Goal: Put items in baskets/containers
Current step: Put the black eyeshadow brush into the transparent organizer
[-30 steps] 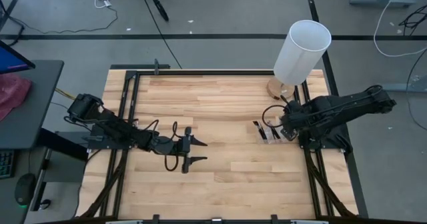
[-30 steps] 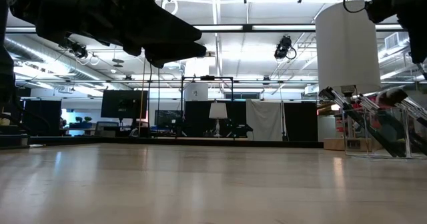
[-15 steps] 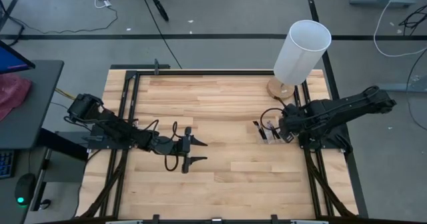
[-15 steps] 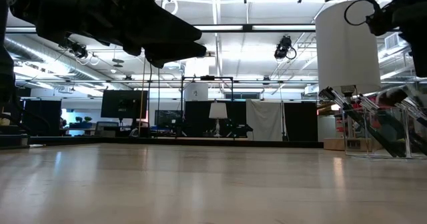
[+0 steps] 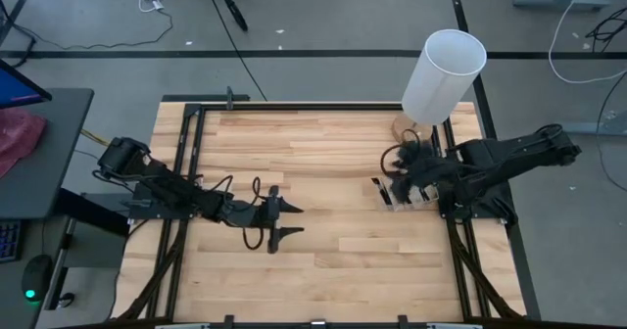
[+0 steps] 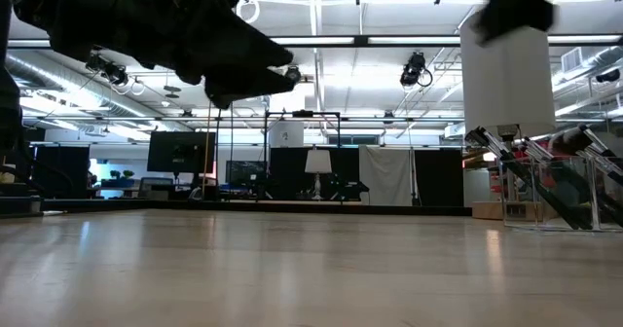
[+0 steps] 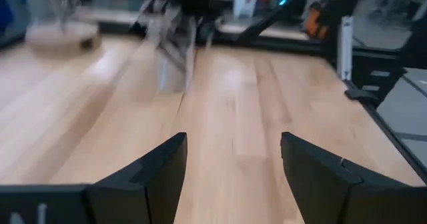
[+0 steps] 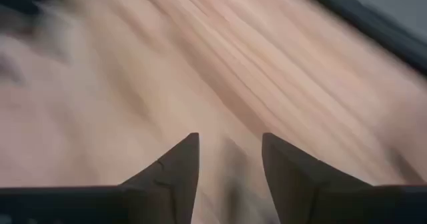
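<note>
Wooden table [image 5: 323, 143], light planks, dark metal frame along the edges.

Left gripper [image 5: 286, 222]: well above the table's left-centre, pointing toward the middle; fingers [image 7: 152, 174] spread wide, bare wood between them, nothing held.

Right gripper [image 5: 400, 175]: at the table's right side, above the brush holder; fingers [image 8: 179, 163] parted with a clear gap, empty, only blurred wood grain beyond them.

Clear plastic holder [image 6: 560, 193]: near the right edge of the table, just in front of the lamp base, see-through walls barely visible.

Dark brushes [image 5: 380, 191]: thin sticks, standing slanted in the holder; in the low view, several leaning at an angle [image 6: 531, 186], silver ferrules catching light. Exact count not readable.

White cylinder [image 5: 443, 74]: tall, on a round wooden base [image 5: 404, 128], at the far right corner, just behind the holder.

Beyond the table: grey floor, loose cables, part of a desk with a red cloth [image 5: 18, 136] at left.
</note>
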